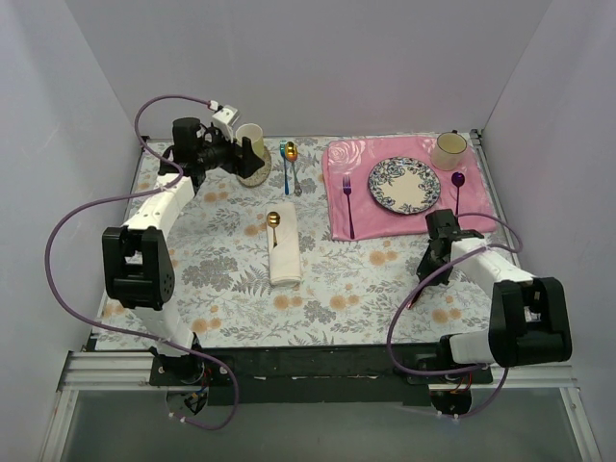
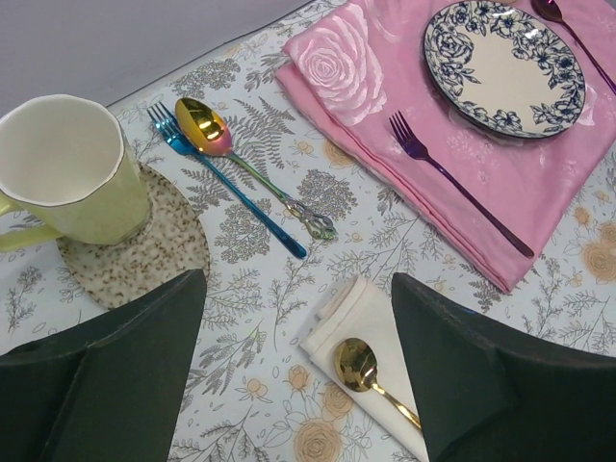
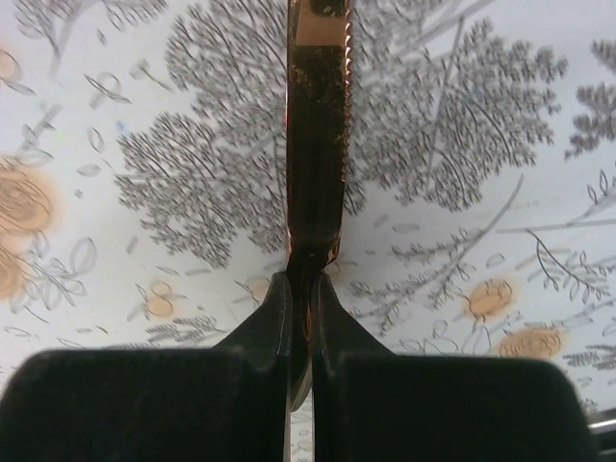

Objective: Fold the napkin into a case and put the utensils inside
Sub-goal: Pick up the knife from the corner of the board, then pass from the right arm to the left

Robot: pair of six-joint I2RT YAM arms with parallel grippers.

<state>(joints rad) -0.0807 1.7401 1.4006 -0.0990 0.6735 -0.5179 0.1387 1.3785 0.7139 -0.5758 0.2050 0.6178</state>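
Open floral table (image 1: 366, 289) lies between the folded napkin (image 1: 284, 252), mid-table, and the right gripper (image 3: 300, 289), well inside the near edge. That gripper is clamped on the copper knife (image 3: 318, 125) (serrated edge showing). Far back, the left gripper (image 2: 298, 284) hangs jaws apart beside the yellow cup (image 2: 63, 168). The cream napkin holds the gold spoon (image 1: 273, 221).

Tally, tabletop:
- spoons 3: gold spoon (image 2: 358, 366), green-handled spoon (image 2: 202, 127), purple spoon (image 1: 458, 181)
- forks 2: blue fork (image 2: 236, 197), purple fork (image 2: 412, 146)
- knife (image 3: 318, 144) 1
- cups 2: left cup (image 2: 67, 168), right cup (image 1: 449, 149)
- plate (image 1: 404, 185) 1
- napkin (image 1: 285, 262) 1
- placemat (image 1: 385, 226) 1
- coaster (image 2: 144, 255) 1
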